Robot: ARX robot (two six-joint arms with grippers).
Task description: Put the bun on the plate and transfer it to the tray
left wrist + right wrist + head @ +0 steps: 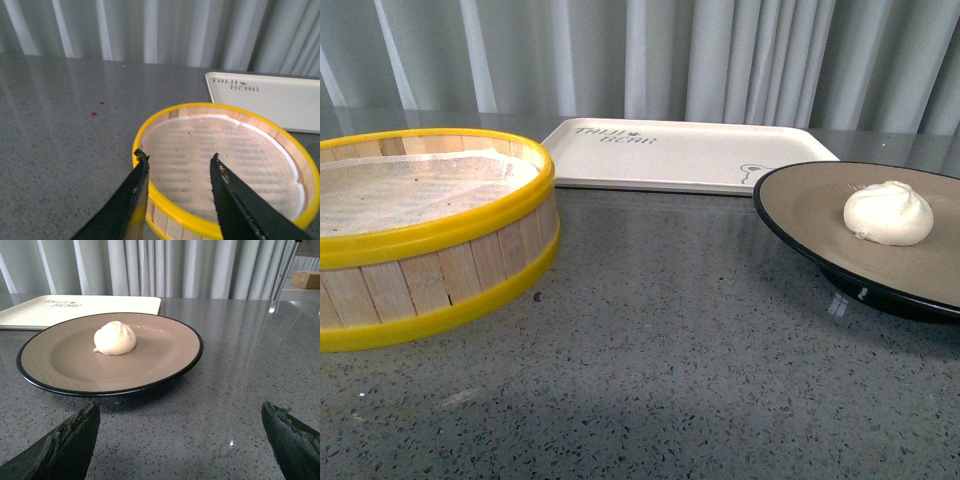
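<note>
**A:** Where's the bun [888, 213]?

**B:** On the plate [810, 205] near the bench's right edge. The tray [680, 155] lies behind it, along the far edge.

**A:** The front view shows no grippers.

**B:** Only the wrist views do. The left gripper [178, 157] hangs over the steamer basket [220, 106] by the left edge, jaws spread. The right gripper [180, 407] faces the plate, jaws wide apart.

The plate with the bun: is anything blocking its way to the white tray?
Nothing visible does. The plate, bun on it, sits right by the tray corner; the steamer basket stands off to the left, clear of that path.
</note>
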